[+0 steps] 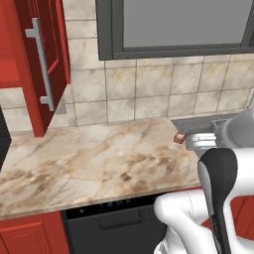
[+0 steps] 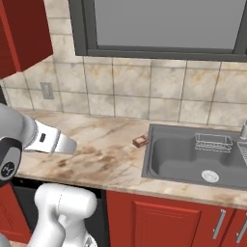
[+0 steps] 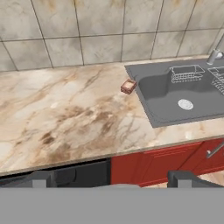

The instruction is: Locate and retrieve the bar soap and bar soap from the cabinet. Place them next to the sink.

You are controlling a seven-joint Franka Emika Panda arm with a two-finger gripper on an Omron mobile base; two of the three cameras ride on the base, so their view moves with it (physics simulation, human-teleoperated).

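Note:
A small reddish-brown bar soap lies on the marble counter, just left of the grey sink. The red cabinet hangs at the upper left, its panelled door swung open with the long silver handle facing me. My gripper is open and holds nothing. It hovers back from the counter's front edge, well short of the soap, with both dark fingertips at the bottom of the hand view.
A wire rack sits in the sink and a silver tap stands at its far right. A wall outlet is on the tiles. A dark dishwasher front lies under the counter.

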